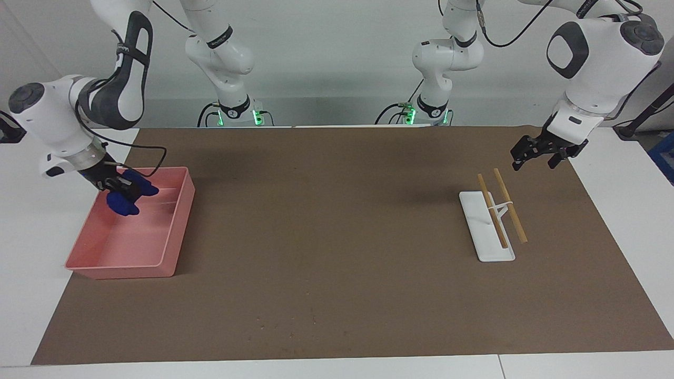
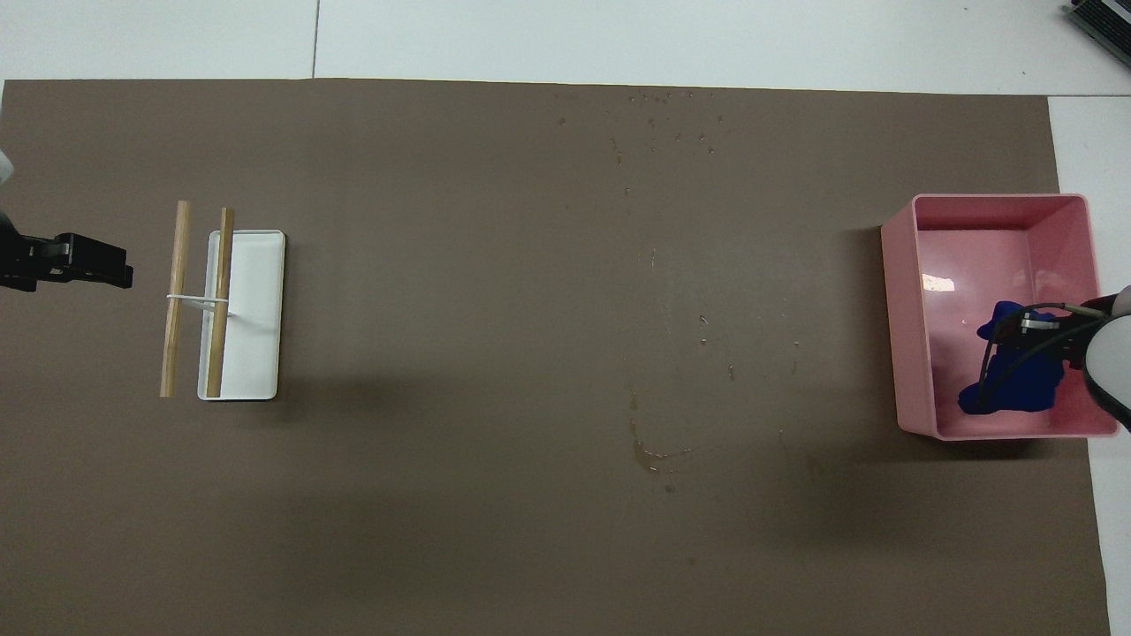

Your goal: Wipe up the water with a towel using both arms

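the right arm's fingers (image 1: pixel 122 190) are closed around the towel (image 1: pixel 125 201), a lumpy royal-blue wad bunched between and just below them. fingers and towel hang inside the pink tray (image 1: pixel 176 226), over the part of its floor nearest the robots and just above it; whether the cloth touches the floor cannot be told. the tray's walls rise on all sides of the fingers, and the wall nearest the robots stands just beside them. a black cable loops from the wrist across the towel in the overhead view.

the left arm's fingers (image 1: pixel 532 156) are up in the air over the brown mat (image 1: pixel 337 252) at the left arm's end of the counter (image 1: pixel 31 237); they stand wide open. they hold nothing. just beside them, a little farther toward the middle of the counter, sits a white rack (image 1: pixel 487 231) carrying wooden rods (image 1: pixel 509 212) that lie side by side with a white clip across them.

well apart from both sets of fingers, small water drops and streaks (image 2: pixel 658 455) speckle the middle of the mat.

count: one towel, one tray, one rack, two rods, and two large white arms with green-lit bases (image 1: pixel 237 113) at the counter's edge.
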`<state>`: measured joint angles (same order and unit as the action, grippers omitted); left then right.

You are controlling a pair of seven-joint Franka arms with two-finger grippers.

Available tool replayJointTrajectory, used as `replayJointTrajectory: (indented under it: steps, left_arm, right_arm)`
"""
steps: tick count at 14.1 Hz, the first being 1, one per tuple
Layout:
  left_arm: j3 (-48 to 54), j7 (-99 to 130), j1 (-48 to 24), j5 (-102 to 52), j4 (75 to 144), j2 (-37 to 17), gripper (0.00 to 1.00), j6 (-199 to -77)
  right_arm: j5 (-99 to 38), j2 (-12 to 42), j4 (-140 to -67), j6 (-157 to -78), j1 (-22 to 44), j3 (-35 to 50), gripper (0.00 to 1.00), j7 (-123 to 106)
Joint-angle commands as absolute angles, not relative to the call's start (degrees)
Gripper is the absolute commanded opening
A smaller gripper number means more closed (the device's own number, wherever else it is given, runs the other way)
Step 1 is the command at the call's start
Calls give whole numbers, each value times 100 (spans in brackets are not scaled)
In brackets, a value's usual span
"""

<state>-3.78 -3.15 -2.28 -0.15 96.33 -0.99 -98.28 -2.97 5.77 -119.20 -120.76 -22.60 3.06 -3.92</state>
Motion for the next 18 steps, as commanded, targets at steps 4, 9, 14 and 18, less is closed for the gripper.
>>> replayJointTrajectory:
  steps: [4,9,14,18]
  left_arm:
    - [-404,-360,-299,-79,9563,211,100,-9466]
    - [-343,-351,-299,-79,9265,159,100,-9221]
    - [-352,-343,-299,-70,9114,114,100,-9079]
    - [-325,-334,-369,-53,9105,114,100,-8974]
  right_arm:
    - [-211,343,-12348,-12129,-2224,360,0,-335]
    - [-211,430,-12042,-12200,-2224,369,100,-334]
    - [-211,141,-11287,-11525,-1759,466,100,-299]
    - [-211,-87,-11048,-11092,-1030,510,100,-62]
